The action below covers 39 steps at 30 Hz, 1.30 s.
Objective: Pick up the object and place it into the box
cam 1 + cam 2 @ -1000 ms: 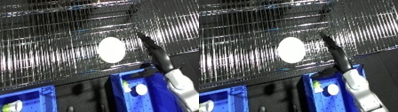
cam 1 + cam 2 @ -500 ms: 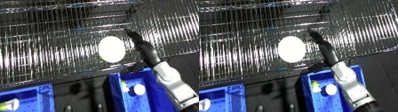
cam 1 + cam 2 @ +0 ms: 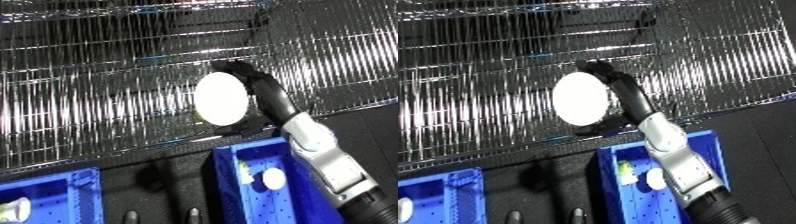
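White oval object [image 3: 220,98] mid-shelf on the wire rack [image 3: 89,100], cupped by the right hand [image 3: 253,82], fingers curling round its far edge. Grasping step; next, lift out toward blue bin [image 3: 233,172] below.

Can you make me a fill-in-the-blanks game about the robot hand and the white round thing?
1. The white oval object rests on a shelf made of ____.
2. The hand curled around the object is the robot's ____ hand.
3. The bin below the shelf is colored ____.
4. Inside that bin lies a small ____ ball.

Missing words: wire; right; blue; white
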Motion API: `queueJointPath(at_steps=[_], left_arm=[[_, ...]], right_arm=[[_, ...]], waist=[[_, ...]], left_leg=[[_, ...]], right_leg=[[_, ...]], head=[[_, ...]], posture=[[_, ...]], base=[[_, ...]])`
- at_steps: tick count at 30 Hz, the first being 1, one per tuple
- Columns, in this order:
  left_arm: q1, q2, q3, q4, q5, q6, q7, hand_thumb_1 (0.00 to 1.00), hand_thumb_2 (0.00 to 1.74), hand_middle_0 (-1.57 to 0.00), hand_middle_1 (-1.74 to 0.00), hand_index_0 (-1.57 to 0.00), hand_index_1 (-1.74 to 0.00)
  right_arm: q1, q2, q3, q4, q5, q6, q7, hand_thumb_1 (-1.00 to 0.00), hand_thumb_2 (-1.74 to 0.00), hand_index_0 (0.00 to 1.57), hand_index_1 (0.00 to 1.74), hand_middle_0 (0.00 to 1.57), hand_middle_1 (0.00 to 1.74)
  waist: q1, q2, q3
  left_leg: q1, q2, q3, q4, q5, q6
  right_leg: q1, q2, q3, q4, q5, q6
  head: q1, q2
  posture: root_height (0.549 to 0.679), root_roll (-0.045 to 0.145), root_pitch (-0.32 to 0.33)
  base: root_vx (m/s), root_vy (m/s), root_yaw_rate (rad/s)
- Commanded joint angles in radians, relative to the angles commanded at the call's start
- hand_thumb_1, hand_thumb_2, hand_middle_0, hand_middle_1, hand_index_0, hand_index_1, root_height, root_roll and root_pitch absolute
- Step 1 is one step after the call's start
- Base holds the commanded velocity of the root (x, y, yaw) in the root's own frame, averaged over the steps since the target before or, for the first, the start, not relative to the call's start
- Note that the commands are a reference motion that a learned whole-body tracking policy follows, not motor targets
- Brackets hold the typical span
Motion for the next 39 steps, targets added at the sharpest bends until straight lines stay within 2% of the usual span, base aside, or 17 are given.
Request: queueJointPath(at_steps=[6,12,17,21,31,36,39], left_arm=[[0.001,0.001,-0.002,-0.002,0.003,0.003,0.002,0.00,0.00,0.00,0.00,0.00,0.00],[0.003,-0.002,0.001,0.004,0.004,-0.005,0.001,0.00,0.00,0.00,0.00,0.00,0.00],[0.010,-0.004,0.013,0.000,-0.001,-0.010,0.009,0.00,0.00,0.00,0.00,0.00,0.00],[0.020,-0.006,0.036,-0.001,-0.008,-0.012,0.022,0.00,0.00,0.00,0.00,0.00,0.00],[0.063,-0.024,0.131,0.016,-0.013,-0.042,0.048,0.00,0.00,0.00,0.00,0.00,0.00],[0.076,-0.030,0.175,0.035,-0.016,-0.063,0.050,0.00,0.00,0.00,0.00,0.00,0.00],[0.082,-0.030,0.193,0.038,-0.021,-0.073,0.051,0.00,0.00,0.00,0.00,0.00,0.00]], right_arm=[[0.000,0.004,-0.003,0.018,0.010,0.005,0.002,-0.80,-1.39,1.26,1.39,1.26,1.39],[0.017,-0.002,-0.016,0.015,0.019,-0.010,-0.012,-0.80,-1.39,1.26,1.39,1.26,1.39],[0.054,-0.022,-0.041,-0.051,0.030,-0.057,-0.041,-0.80,-1.39,1.26,1.39,1.26,1.39],[0.121,-0.044,-0.097,-0.174,-0.004,-0.101,-0.093,-0.80,-1.39,1.26,1.39,1.26,1.39],[0.461,-0.092,-0.344,-0.591,-0.112,-0.161,-0.264,-0.80,-1.39,1.26,1.39,1.26,1.39],[0.643,-0.081,-0.457,-0.683,-0.116,-0.205,-0.340,-0.80,-1.39,1.26,1.39,1.26,1.39],[0.747,-0.064,-0.503,-0.688,-0.069,-0.222,-0.350,-0.80,-1.39,1.26,1.39,1.26,1.39]], waist=[[0.003,0.002,0.000],[-0.004,0.001,0.000],[-0.020,-0.007,0.000],[-0.046,-0.020,0.000],[-0.140,-0.061,0.000],[-0.187,-0.079,0.000],[-0.212,-0.088,0.000]], left_leg=[[0.000,0.000,0.000,-0.005,0.004,0.0007],[0.008,0.003,0.001,-0.014,0.007,0.0003],[0.020,0.010,0.006,-0.021,0.005,-0.0013],[0.029,0.018,0.014,-0.025,0.003,-0.0029],[0.060,0.048,0.048,-0.044,0.000,-0.0025],[0.073,0.061,0.067,-0.050,-0.004,-0.0037],[0.079,0.070,0.077,-0.055,-0.005,-0.0050]], right_leg=[[0.000,-0.0025,-0.001,-0.003,0.003,0.0012],[0.004,-0.0001,0.002,-0.010,0.005,0.0018],[0.011,0.0044,0.009,-0.020,0.007,0.0040],[0.018,0.0119,0.019,-0.030,0.010,0.0079],[0.031,0.0388,0.053,-0.064,0.025,0.0208],[0.037,0.0528,0.070,-0.078,0.030,0.0256],[0.039,0.0605,0.078,-0.087,0.034,0.0286]], head=[[0.001,0.001],[-0.008,0.016],[-0.036,0.028],[-0.088,0.034],[-0.225,0.058],[-0.279,0.074],[-0.286,0.078]], posture=[[0.646,0.084,0.101],[0.647,0.082,0.100],[0.647,0.082,0.098],[0.648,0.079,0.097],[0.651,0.071,0.101],[0.651,0.066,0.103],[0.652,0.063,0.104]], base=[[-0.011,0.006,0.015],[-0.022,0.000,-0.028],[-0.026,0.001,-0.071],[-0.029,-0.003,-0.131],[-0.039,-0.004,-0.187],[-0.044,-0.017,-0.197],[-0.052,-0.024,-0.193]])
